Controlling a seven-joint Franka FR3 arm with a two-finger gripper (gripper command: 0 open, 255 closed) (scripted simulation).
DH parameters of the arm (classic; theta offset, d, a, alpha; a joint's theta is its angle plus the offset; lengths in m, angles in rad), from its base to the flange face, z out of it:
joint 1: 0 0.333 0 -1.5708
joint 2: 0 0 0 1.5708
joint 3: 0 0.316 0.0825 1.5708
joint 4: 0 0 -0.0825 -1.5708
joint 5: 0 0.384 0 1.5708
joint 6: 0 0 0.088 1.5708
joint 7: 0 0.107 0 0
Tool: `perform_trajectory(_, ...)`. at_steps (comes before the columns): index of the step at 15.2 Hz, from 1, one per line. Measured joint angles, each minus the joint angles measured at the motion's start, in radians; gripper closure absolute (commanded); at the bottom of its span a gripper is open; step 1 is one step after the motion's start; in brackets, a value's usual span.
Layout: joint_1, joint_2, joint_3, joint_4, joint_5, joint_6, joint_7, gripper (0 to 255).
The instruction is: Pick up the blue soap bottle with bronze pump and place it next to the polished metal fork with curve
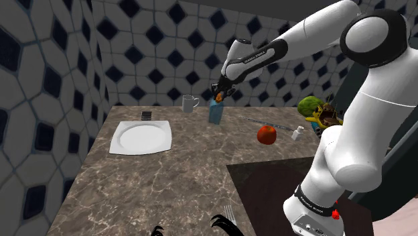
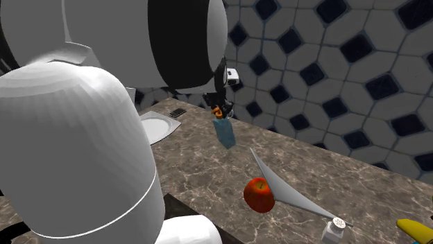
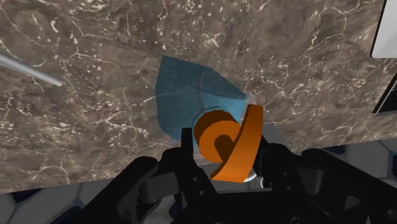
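Bottle (image 1: 216, 111) is leaning, its orange pump (image 3: 219, 137) being pinched by the end effector (image 3: 226, 145) (a finger touching each side), near the surface's (image 1: 167, 181) far edge. A mug (image 1: 190, 102) is standing beside it, with the knife (image 1: 258, 121) and apple (image 1: 266, 134) lying farther along.

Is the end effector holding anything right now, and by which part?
Yes. The end effector clasps the blue soap bottle by its orange pump, with one finger on either side of it.
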Motion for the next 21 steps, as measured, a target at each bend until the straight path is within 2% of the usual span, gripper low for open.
perform_trajectory(7, 0.026, -0.214, 0.094, -0.194, -0.221, -0.033, 0.274, 255)
perform_trajectory(10, 0.031, -0.293, 0.155, -0.252, -0.271, -0.070, 0.371, 255)
perform_trajectory(15, 0.044, -0.443, 0.266, -0.349, -0.310, -0.153, 0.510, 255)
perform_trajectory(21, 0.092, -0.552, 0.397, -0.413, -0.287, -0.241, 0.655, 255)
